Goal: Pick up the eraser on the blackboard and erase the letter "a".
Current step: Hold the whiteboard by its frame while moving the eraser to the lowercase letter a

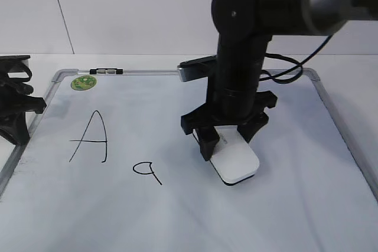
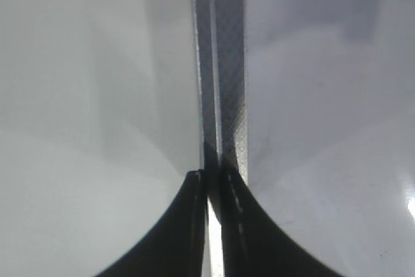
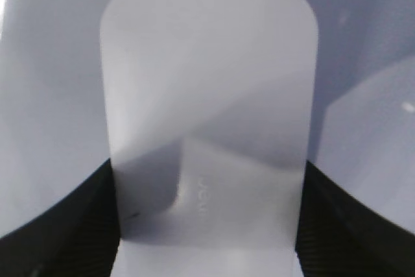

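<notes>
The white eraser (image 1: 236, 160) lies flat on the blackboard (image 1: 177, 216), right of centre. My right gripper (image 1: 228, 143) comes straight down over it, with one black finger against each long side. In the right wrist view the eraser (image 3: 207, 95) fills the frame between the two fingers of the gripper (image 3: 207, 225), which touch its sides. The small letter "a" (image 1: 147, 171) is drawn to the eraser's left, a short gap away. My left gripper (image 1: 18, 116) sits at the board's left edge; in its wrist view its fingers (image 2: 211, 176) are together over the grey frame (image 2: 224, 63).
A large capital "A" (image 1: 90, 138) is drawn left of the small letter. A round green sticker (image 1: 83, 82) sits at the board's far left corner. The board's grey frame (image 1: 331, 110) runs along the right side.
</notes>
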Robot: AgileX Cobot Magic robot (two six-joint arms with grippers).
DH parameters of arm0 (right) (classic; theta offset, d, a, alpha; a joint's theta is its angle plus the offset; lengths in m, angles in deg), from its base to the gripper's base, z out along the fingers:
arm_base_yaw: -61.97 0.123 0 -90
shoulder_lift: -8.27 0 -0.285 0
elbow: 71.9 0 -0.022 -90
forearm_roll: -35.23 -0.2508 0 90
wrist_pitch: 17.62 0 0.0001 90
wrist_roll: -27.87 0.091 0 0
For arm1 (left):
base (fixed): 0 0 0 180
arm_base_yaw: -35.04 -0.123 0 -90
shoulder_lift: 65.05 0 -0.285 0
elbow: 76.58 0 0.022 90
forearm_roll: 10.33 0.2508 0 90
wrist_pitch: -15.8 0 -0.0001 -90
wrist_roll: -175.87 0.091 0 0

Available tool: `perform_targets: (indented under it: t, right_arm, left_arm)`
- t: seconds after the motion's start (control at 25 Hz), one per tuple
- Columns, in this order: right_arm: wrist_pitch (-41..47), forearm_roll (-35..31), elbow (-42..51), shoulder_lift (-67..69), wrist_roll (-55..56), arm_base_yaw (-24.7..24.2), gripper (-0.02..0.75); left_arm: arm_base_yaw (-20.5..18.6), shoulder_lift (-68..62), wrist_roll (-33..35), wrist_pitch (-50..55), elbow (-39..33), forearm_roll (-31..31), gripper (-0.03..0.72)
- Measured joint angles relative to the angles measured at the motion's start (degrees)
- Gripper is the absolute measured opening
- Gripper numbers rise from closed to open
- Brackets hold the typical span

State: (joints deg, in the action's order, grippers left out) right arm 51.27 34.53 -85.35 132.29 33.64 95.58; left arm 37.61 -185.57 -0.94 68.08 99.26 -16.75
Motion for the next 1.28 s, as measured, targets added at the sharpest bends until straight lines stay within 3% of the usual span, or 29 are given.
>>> perform_targets:
  t: [0.16,0.44,0.92,1.28]
  right_arm:
    - [0.11,0.0,-5.92,5.34,0.08,0.24,0.54]
    - [1.07,0.7,-7.71,8.26,0.27,2.12,0.54]
    - [0.99,-1.45,-9.51,9.48,0.27,18.15,0.54]
    - [3.59,0.7,-14.36,12.22,2.83,15.98,0.54]
  left_arm:
    - [0.0,0.0,0.0,0.0,0.0,-0.09,0.021]
    - [0.0,0.0,0.0,0.0,0.0,0.02,0.021]
    - [0.0,0.0,0.0,0.09,0.0,0.02,0.022]
    - [0.0,-0.12,0.0,-0.12,0.0,0.02,0.023]
